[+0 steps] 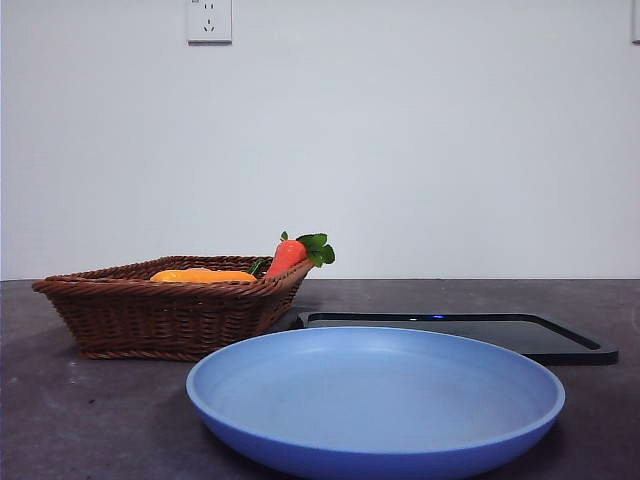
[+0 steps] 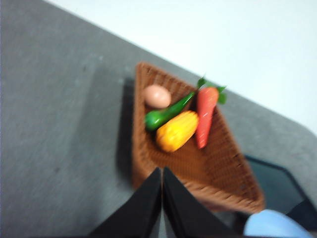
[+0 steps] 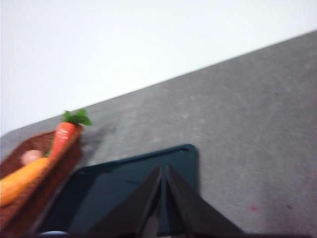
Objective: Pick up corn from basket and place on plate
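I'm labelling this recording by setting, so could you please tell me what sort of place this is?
Probably a lab or test bench, not a kitchen: a bare grey table against a plain white wall with a socket, toy corn in a wicker basket, and an empty blue plate.

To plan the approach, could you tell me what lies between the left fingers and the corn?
Only the basket wall and bare woven floor, as the left wrist view shows; the corn lies beyond.

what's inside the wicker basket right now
The basket holds four toys: the corn, a carrot, a green vegetable and a small peach-coloured round item. From the front view the rim hides most of them.
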